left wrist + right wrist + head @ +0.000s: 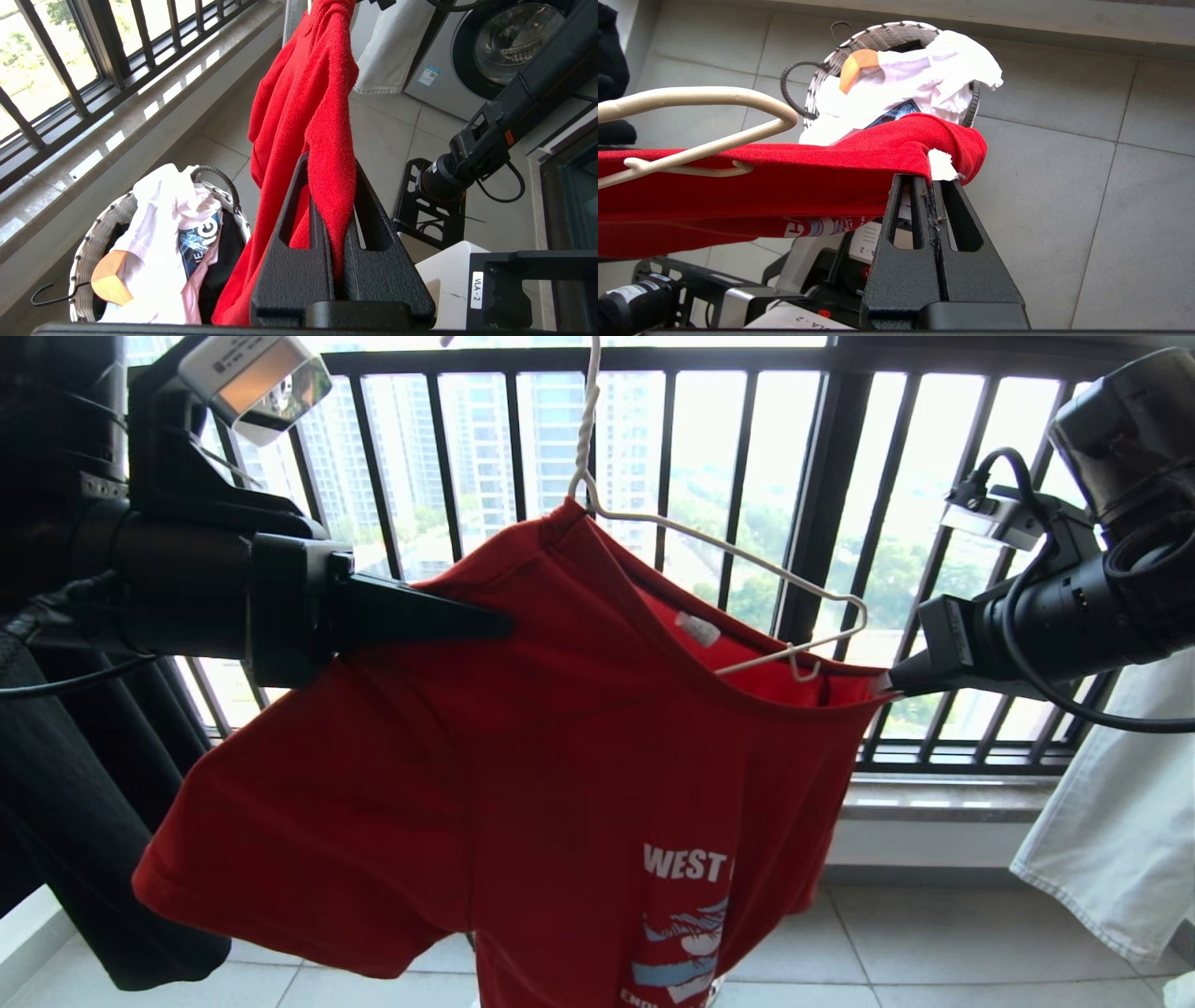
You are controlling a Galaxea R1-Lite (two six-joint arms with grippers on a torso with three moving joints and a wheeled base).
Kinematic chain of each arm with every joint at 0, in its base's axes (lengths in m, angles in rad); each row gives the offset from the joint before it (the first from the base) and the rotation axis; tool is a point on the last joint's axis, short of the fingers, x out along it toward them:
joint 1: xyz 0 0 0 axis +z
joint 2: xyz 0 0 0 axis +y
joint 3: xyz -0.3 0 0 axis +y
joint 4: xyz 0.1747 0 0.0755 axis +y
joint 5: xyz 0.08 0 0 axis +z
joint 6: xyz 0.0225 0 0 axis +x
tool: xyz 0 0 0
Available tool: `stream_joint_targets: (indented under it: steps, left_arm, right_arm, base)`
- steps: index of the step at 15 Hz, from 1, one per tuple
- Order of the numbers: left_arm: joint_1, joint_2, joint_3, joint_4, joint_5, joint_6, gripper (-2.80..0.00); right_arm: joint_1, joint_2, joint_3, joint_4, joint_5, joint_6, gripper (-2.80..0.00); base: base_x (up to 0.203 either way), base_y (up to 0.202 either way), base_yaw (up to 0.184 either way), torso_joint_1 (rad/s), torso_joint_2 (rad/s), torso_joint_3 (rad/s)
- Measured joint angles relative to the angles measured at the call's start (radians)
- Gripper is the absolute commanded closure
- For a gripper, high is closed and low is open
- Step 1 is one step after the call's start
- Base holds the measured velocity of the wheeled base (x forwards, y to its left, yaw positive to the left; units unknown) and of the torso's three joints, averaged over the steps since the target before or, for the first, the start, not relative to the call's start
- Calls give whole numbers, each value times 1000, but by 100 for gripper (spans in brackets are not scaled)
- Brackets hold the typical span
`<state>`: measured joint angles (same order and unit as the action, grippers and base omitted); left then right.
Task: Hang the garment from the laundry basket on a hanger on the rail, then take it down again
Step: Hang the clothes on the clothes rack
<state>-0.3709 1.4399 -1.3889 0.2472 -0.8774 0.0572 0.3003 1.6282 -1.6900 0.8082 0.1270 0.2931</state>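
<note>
Balcony railing (728, 476) and tiled floor (934, 933) form the background. The garment (560, 756) hangs half on the hanger (728, 560): one hanger arm sits inside the neck opening, the other shows bare. The left gripper (499, 621) is clamped on one shoulder; the right gripper (892, 681) pinches the neckline edge opposite. The laundry basket (93, 242) stands on the floor below, holding white clothing and, apparently, a wooden hanger.

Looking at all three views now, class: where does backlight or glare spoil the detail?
Head view: sky behind the balcony railing blows out white, leaving the left arm and the black garment near-silhouettes. Left wrist view: glare off the sill. Right wrist view: evenly lit, the red T-shirt crisp.
</note>
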Motion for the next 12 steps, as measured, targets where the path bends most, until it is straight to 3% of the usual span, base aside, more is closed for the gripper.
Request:
stream_joint_targets:
  steps: [6, 12]
  left_arm:
    - [-22, 21, 5, 1, 0, 2, 0]
    - [-27, 18, 25, 1, -1, 43, 0]
  right_arm:
    - [-9, 50, -187, 182, -4, -26, 0]
    - [-17, 120, -263, 175, -67, -30, 0]
  base:
    - [0, 0, 0, 0, 0, 0]
    - [0, 0, 0, 0, 0, 0]
